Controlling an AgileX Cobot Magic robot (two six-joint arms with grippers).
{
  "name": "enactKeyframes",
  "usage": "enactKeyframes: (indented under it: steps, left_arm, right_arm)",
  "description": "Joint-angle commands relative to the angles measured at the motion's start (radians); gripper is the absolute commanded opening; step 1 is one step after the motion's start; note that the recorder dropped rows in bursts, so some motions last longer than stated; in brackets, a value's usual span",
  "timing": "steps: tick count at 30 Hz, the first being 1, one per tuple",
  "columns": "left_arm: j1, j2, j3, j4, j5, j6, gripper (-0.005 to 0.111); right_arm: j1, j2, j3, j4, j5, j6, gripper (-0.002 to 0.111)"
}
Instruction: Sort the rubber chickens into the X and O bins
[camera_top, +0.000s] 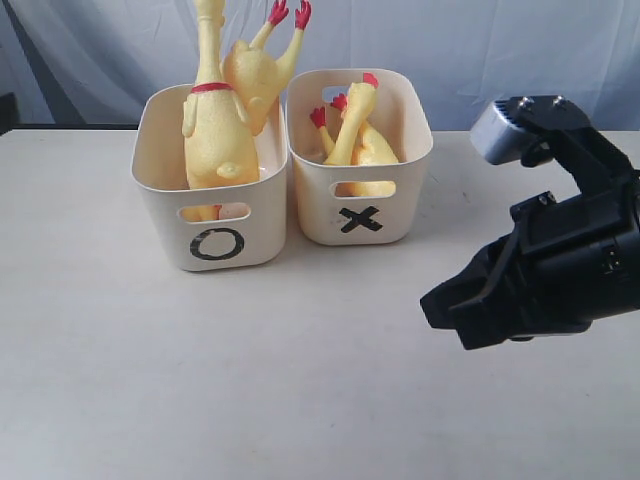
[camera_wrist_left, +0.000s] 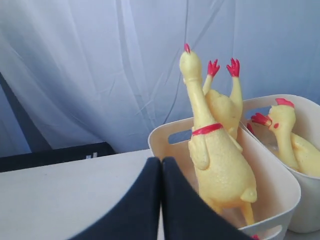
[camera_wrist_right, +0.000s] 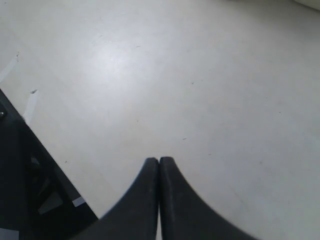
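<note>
Four chickens (camera_top: 220, 130) are counted: two in the O bin (camera_top: 160, 215), two smaller chickens (camera_top: 358, 140) in the X bin (camera_top: 318, 195). The marks (camera_top: 216, 244) are shown only in the exterior view, the left gripper (camera_wrist_left: 161, 161) clearly only in its wrist view. It and the right gripper (camera_wrist_right: 159, 161) are pressed closed, nothing held.

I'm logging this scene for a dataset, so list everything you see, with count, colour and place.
O bin: one, cream with a black O, left on the table.
X bin: one, cream with a black X, right beside it.
large chickens: two, yellow and red, in the O bin; one has a red neck band, the other is feet-up.
small chickens: apparently two, yellow and red, in the X bin.
table: one, off-white, under both bins.
curtain: one, pale, behind the table.
left gripper: black, shut, empty, near the O bin.
right gripper: black, shut, empty, over bare table.
</note>
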Motion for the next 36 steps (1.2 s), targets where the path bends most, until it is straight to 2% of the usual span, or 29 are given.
enactKeyframes:
  steps: [1,9,13,18,30,36]
  left_arm:
    - [-0.006,-0.194,0.081,-0.013,0.066,0.002,0.000]
    - [-0.006,-0.499,0.185,-0.052,0.224,0.049,0.000]
    - [-0.006,-0.600,0.209,-0.190,0.312,0.160,0.000]
    - [-0.006,-0.628,0.209,-0.215,0.422,0.158,0.000]
    - [-0.006,-0.628,0.209,-0.215,0.422,0.158,0.000]
    - [-0.006,-0.632,0.209,-0.215,0.421,0.158,0.000]
  right_arm:
    - [-0.002,-0.003,0.004,0.002,-0.009,-0.004,-0.001]
    - [-0.002,-0.003,0.004,0.002,-0.009,-0.004,-0.001]
    - [-0.002,-0.003,0.004,0.002,-0.009,-0.004,-0.001]
    - [-0.002,-0.003,0.004,0.002,-0.009,-0.004,-0.001]
    - [-0.004,-0.017,0.004,0.001,-0.011,-0.004,-0.001]
    - [-0.004,-0.235,0.004,0.001,-0.024,-0.004,-0.001]
